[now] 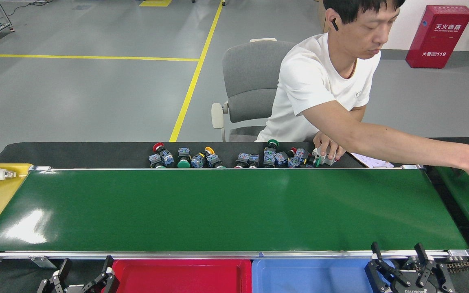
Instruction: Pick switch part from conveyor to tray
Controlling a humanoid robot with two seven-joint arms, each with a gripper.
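Green conveyor [226, 207] bare, one red tray [181, 276], perhaps twelve switch parts [238, 158], both jaws apart.

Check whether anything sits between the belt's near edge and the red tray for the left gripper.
Nothing visible does. The conveyor is bare, and only its silver near rail separates it from the red tray. The left gripper, open, hovers beside the tray.

A long, wide, glossy dark-green conveyor [226, 209] with silver metal rails runs left to right across the view, its belt surface bare. Switch parts [234, 158], small blue-bodied pieces with red, green and yellow caps, lie in a row just behind its far rail. A shallow red tray [181, 276] sits against its near rail, left of centre.
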